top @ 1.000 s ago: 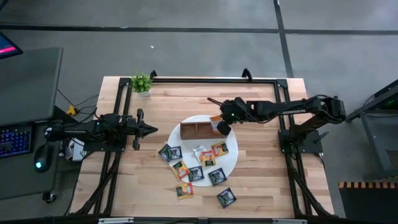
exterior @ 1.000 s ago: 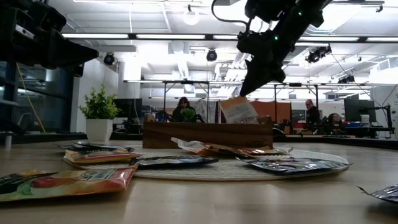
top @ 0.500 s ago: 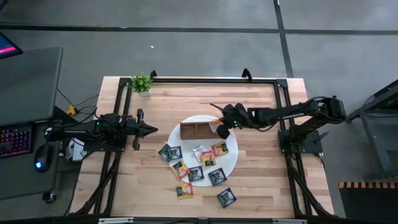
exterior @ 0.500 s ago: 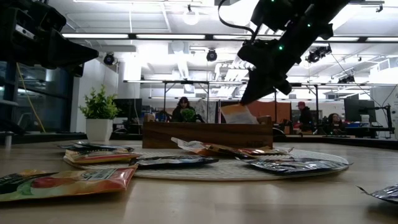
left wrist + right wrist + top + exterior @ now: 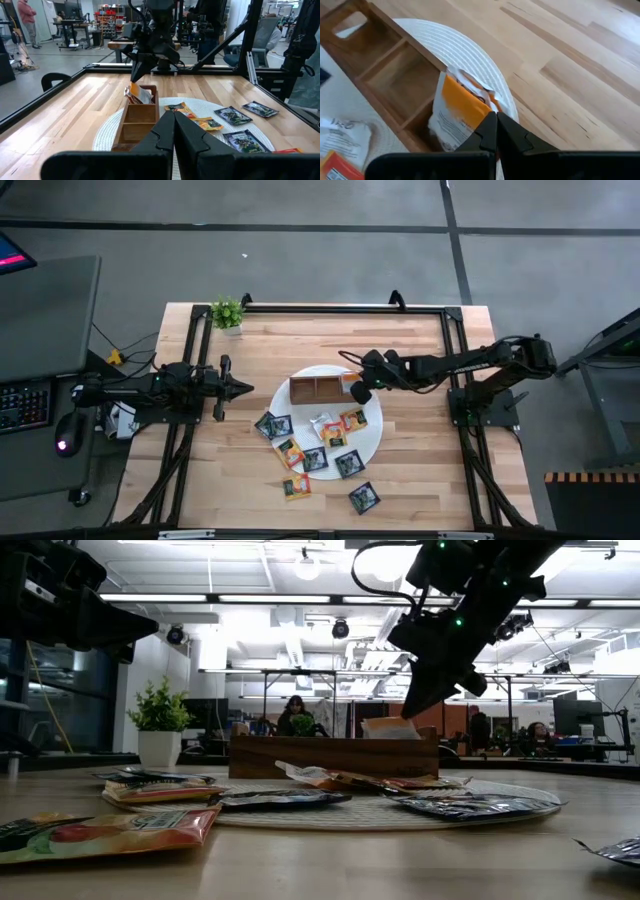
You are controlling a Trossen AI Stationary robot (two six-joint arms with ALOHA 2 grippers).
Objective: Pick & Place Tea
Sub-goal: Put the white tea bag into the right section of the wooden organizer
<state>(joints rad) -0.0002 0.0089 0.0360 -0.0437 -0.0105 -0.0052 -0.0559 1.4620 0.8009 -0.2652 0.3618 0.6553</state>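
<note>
While the pale wooden bench [image 5: 420, 470] carries the whole layout, the round white woven mat [image 5: 372, 442] sits near its centre, with the brown three-compartment wooden box [image 5: 318, 388] on the mat's 12 o'clock half.

Right arm: reaches in from 3 o'clock. Right claw [image 5: 357, 389] is over the box's 3 o'clock end compartment, clenched on a white-and-orange square tea sachet [image 5: 457, 112]. Low view shows the sachet's lower part already below the box wall, its top still proud of it. Judged mid-placement; release not yet made.

Left arm: parked at 9 o'clock, off the mat. Left claw [image 5: 244, 388] fingers pressed together, holding nothing.

Remaining tea: loose flat sachets [image 5: 318, 459], dark green and orange-yellow, lie on the mat's 6 o'clock half; a few more [image 5: 364, 497] sit on bare bench beyond the mat at 6 o'clock. The other two box compartments look empty in the left wrist view.

Progress estimate: early. One sachet going in; roughly ten still to pick.
</note>
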